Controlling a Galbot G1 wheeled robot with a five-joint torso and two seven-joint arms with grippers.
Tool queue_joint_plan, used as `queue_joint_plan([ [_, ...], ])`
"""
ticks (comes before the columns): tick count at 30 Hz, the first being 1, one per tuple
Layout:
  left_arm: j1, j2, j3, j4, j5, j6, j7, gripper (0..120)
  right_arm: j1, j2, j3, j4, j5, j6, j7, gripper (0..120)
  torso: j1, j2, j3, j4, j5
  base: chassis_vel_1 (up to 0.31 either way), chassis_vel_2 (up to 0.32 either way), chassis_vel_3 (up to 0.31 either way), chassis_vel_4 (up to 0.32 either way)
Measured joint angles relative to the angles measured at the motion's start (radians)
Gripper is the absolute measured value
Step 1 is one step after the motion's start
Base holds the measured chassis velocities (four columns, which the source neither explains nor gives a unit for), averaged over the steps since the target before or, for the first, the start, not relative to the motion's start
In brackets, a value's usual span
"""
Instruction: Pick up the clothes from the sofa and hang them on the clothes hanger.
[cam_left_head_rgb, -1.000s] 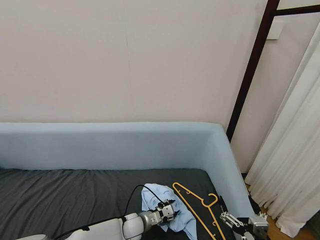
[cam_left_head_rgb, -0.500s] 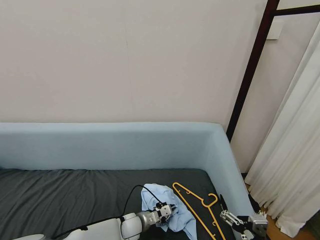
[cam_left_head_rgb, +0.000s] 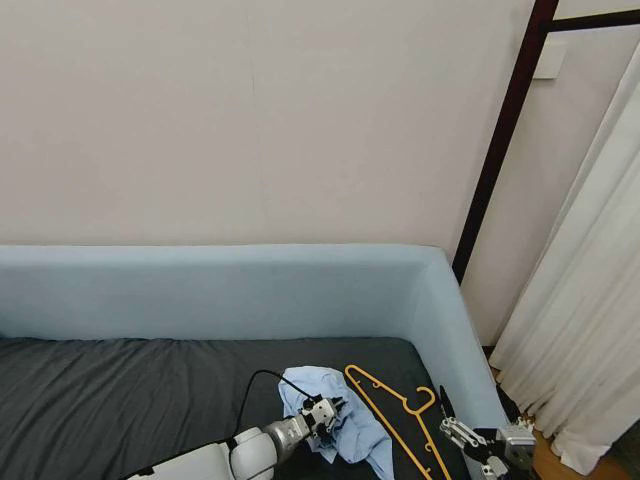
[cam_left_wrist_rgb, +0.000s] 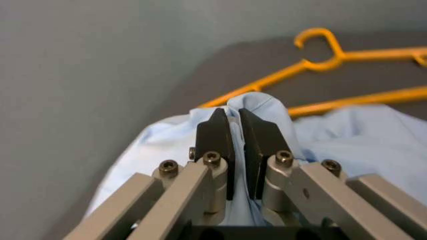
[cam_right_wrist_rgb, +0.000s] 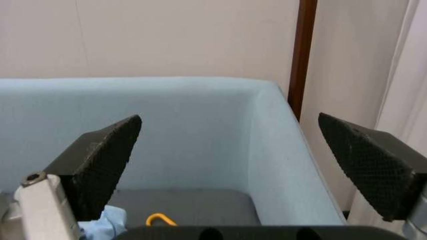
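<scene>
A crumpled light blue garment (cam_left_head_rgb: 335, 415) lies on the dark grey sofa seat (cam_left_head_rgb: 120, 400), near the right end. My left gripper (cam_left_head_rgb: 322, 414) is shut on a fold of that cloth (cam_left_wrist_rgb: 257, 107), with the fabric pinched between the black fingertips (cam_left_wrist_rgb: 217, 135). An orange clothes hanger (cam_left_head_rgb: 395, 405) lies flat on the seat just right of the garment; its hook (cam_left_wrist_rgb: 320, 37) shows beyond the cloth. My right gripper (cam_left_head_rgb: 465, 440) hovers low at the sofa's right end, its fingers (cam_right_wrist_rgb: 100, 155) spread wide open with nothing between them.
The sofa has a pale blue backrest (cam_left_head_rgb: 220, 290) and a right armrest (cam_left_head_rgb: 450, 330). A dark wooden rack post (cam_left_head_rgb: 505, 130) stands behind the armrest. White curtains (cam_left_head_rgb: 590, 300) hang at the far right.
My left gripper has pulled slightly back to the left with the cloth pinched, and the garment has bunched up a little. The right gripper has barely moved.
</scene>
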Motion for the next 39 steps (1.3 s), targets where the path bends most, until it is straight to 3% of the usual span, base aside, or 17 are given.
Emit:
queue_joint_plan([
  [4, 0.034, 0.05, -0.138, -0.128, -0.072, 0.027, -0.03, 4, 0.009, -0.018, 0.004, 0.003, 0.027, -0.013, 0.014, 100, 0.0, 0.0, 0.0, -0.0001, -0.0001, 0.0, 0.0, 0.0, 0.0],
  [11, 0.027, 0.114, -0.236, -0.282, -0.178, 0.086, -0.039, 4, 0.019, -0.042, 0.01, 0.014, 0.064, -0.031, 0.029, 100, 0.0, 0.0, 0.0, -0.0003, -0.0002, 0.0, 0.0, 0.0, 0.0],
  [20, -0.046, 0.189, -0.357, -0.481, -0.364, 0.161, -0.133, 4, 0.024, -0.078, 0.017, 0.022, 0.09, -0.037, 0.039, 100, 0.0, 0.0, 0.0, -0.0003, -0.0001, 0.0, 0.0, 0.0, 0.0],
  [27, -0.056, 0.162, -0.447, -0.578, -0.53, 0.248, -0.264, 4, 0.041, -0.103, 0.015, 0.019, 0.106, -0.045, 0.043, 100, 0.0, 0.0, 0.0, -0.0003, 0.0, 0.0, 0.0, 0.0, 0.0],
  [39, -0.046, 0.112, -0.485, -0.63, -0.696, 0.266, -0.405, 4, 0.068, -0.154, 0.026, -0.004, 0.14, -0.057, 0.048, 100, 0.0, 0.0, 0.0, -0.0002, 0.0001, 0.0, 0.0, 0.0, 0.0],
])
